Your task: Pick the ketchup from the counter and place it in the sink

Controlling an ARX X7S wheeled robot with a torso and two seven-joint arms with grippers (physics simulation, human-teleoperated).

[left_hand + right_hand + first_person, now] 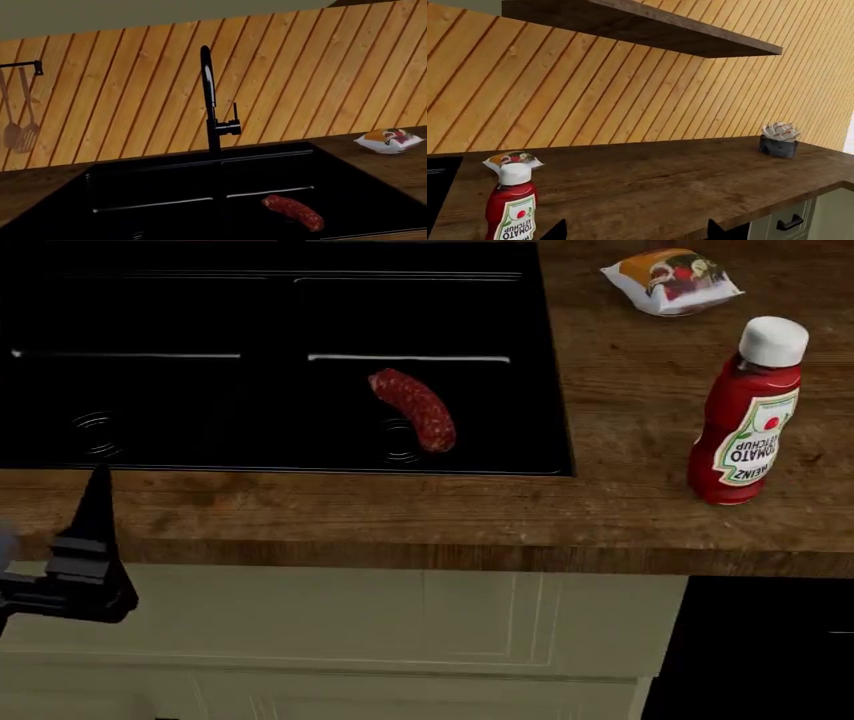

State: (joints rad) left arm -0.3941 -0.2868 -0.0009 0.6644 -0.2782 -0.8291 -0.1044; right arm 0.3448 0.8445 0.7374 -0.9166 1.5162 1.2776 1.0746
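The ketchup (747, 420), a red bottle with a white cap, stands upright on the wood counter (400, 510) to the right of the black sink (267, 320). It also shows in the right wrist view (510, 210). My right gripper (637, 232) is open and empty, with fingertips (557, 231) wide apart, in front of the counter, out of the head view, and not touching the bottle. My left gripper (80, 570) hangs in front of the counter's front edge at the left. Its jaws do not show clearly. The sink also fills the left wrist view (167, 185).
A speckled red sausage (414, 408) lies in the sink near a drain. A black faucet (210, 100) rises behind the basin. A snack bag (671, 280) lies on the counter behind the ketchup. A small potted plant (779, 140) stands farther along, under a shelf (640, 30).
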